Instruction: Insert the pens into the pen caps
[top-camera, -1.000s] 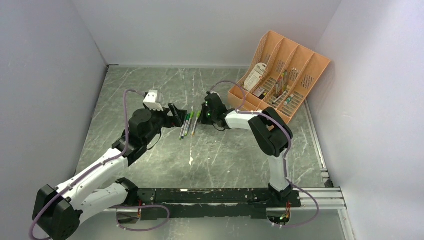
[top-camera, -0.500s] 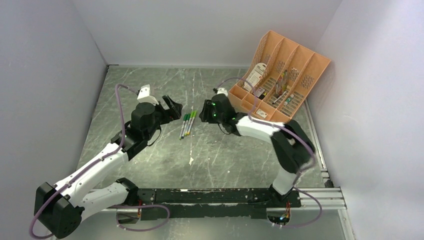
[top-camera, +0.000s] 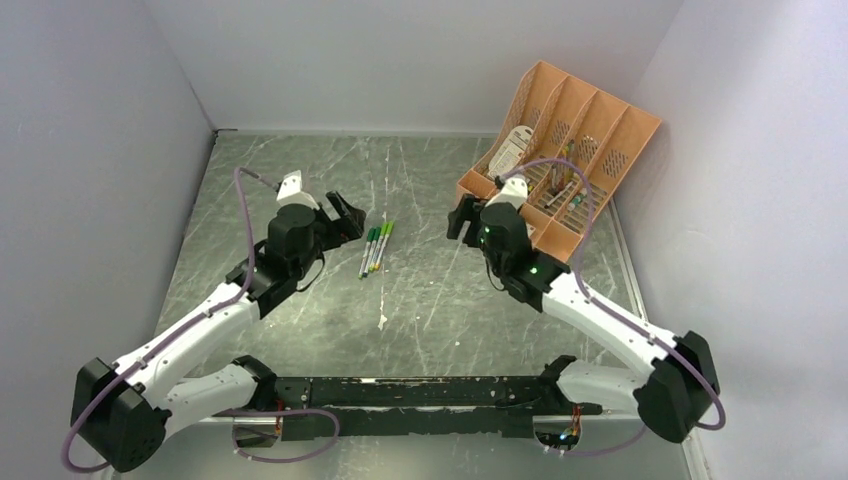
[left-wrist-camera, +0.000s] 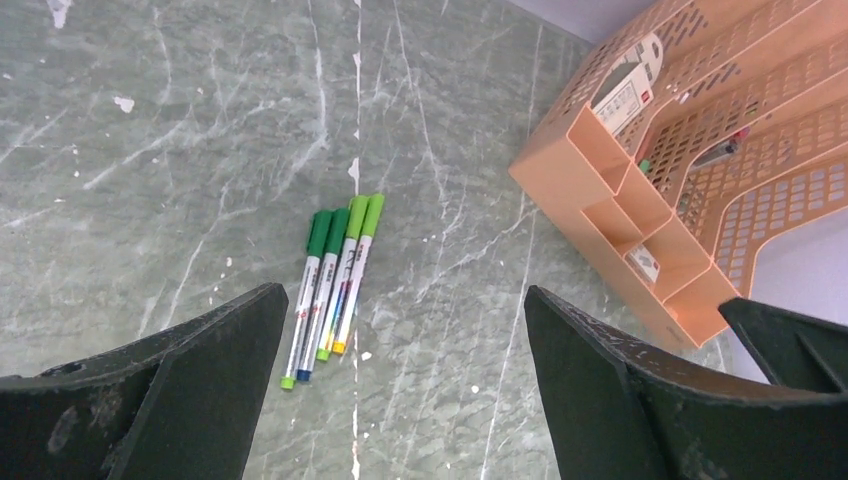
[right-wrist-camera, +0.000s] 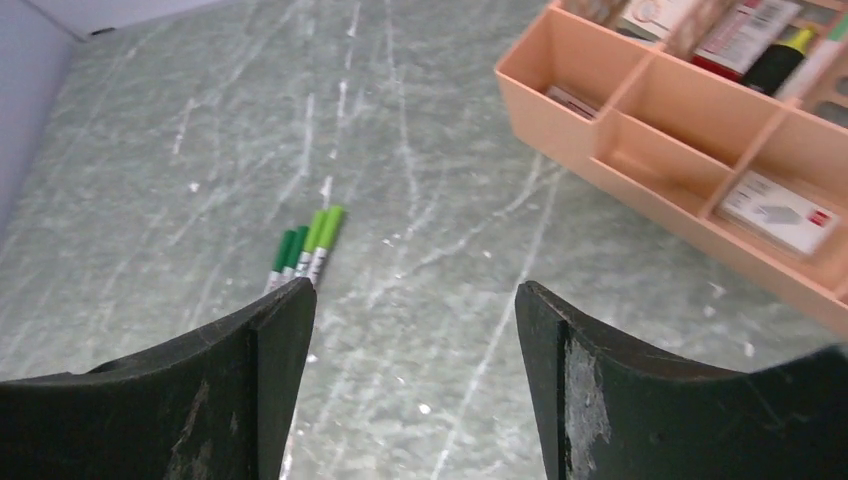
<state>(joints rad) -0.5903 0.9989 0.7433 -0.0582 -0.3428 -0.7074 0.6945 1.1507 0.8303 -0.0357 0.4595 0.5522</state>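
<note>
Four pens (top-camera: 372, 250) (left-wrist-camera: 328, 295) (right-wrist-camera: 292, 262) lie side by side on the grey marble table, pale barrels pointing at the arms. A green pen cap (top-camera: 381, 232) (left-wrist-camera: 346, 224) (right-wrist-camera: 320, 228) sits on the far end of each. My left gripper (top-camera: 346, 215) (left-wrist-camera: 405, 295) hovers just left of the pens, open and empty. To the right of them, my right gripper (top-camera: 460, 220) (right-wrist-camera: 412, 288) stands open with nothing between its fingers, close to the organizer's front corner. Neither gripper touches a pen.
An orange organizer (top-camera: 600, 135) (left-wrist-camera: 590, 140) (right-wrist-camera: 640, 190) with mixed stationery leans at the back right, close behind my right gripper. White walls enclose the table on three sides. A black rail (top-camera: 430, 395) runs along the near edge.
My right gripper opened and swung back right toward the organizer. The left gripper drew back a little, still open.
</note>
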